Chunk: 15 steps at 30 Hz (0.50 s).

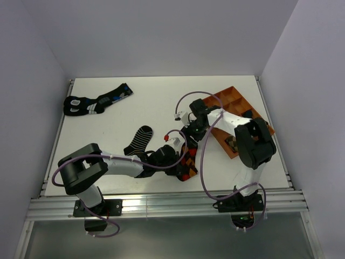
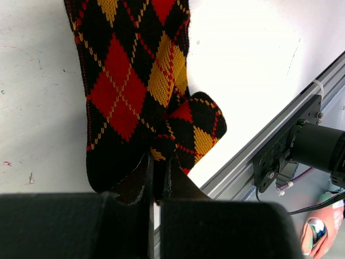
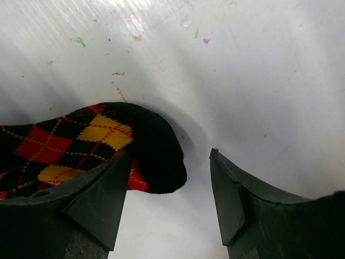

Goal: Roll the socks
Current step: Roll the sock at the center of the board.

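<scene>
The long black argyle sock [image 2: 121,81] with red and orange diamonds lies on the white table, its near end folded over. My left gripper [image 2: 159,164] is shut on that folded end. In the top view this sock [image 1: 190,156] sits between the two grippers, partly hidden by my left gripper [image 1: 179,162]. My right gripper [image 3: 170,152] is open at the sock's other end, where the black toe [image 3: 159,148] rests against the left finger [image 3: 97,205] and the right finger [image 3: 237,199] stands clear. The short striped ankle sock [image 1: 139,140] lies flat just left of them.
Black socks with blue and white marks [image 1: 94,102] lie at the back left. An orange compartment tray [image 1: 240,102] at the right holds a brown bundle [image 1: 232,143]. The table's metal front rail [image 2: 253,154] runs close to the left gripper.
</scene>
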{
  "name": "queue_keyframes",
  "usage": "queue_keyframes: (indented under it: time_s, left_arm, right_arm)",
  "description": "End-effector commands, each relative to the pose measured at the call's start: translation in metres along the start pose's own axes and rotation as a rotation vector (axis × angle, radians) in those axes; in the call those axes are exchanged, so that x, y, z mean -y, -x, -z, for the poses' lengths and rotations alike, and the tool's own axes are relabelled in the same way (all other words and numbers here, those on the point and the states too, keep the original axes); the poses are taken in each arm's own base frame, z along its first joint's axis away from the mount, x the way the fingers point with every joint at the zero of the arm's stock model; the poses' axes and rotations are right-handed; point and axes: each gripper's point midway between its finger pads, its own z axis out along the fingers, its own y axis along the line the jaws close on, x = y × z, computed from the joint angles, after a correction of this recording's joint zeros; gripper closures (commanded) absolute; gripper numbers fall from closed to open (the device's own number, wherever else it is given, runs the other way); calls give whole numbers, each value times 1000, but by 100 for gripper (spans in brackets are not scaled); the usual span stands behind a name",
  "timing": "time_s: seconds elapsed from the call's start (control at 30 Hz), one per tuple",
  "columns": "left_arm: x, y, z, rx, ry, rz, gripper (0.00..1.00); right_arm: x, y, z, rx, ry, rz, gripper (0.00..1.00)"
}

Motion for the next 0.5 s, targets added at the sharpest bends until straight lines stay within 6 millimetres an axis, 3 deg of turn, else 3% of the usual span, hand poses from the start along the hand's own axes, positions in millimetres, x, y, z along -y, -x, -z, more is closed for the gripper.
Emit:
queue_keyframes:
  time_s: [0.0, 0.07, 0.2, 0.47]
  left_arm:
    - [-47, -41, 5, -133, 163, -21, 100]
    - [-46, -39, 5, -129, 164, -26, 100]
    - [-43, -37, 4, -125, 161, -40, 100]
    - [-34, -40, -1, -127, 162, -93, 100]
  right_arm:
    - [4, 3, 0, -8, 7, 10, 33]
    - [2, 5, 0, -5, 26, 18, 37]
    - [-4, 2, -2, -22, 64, 15, 62]
    - [6, 19, -5, -7, 35, 16, 82]
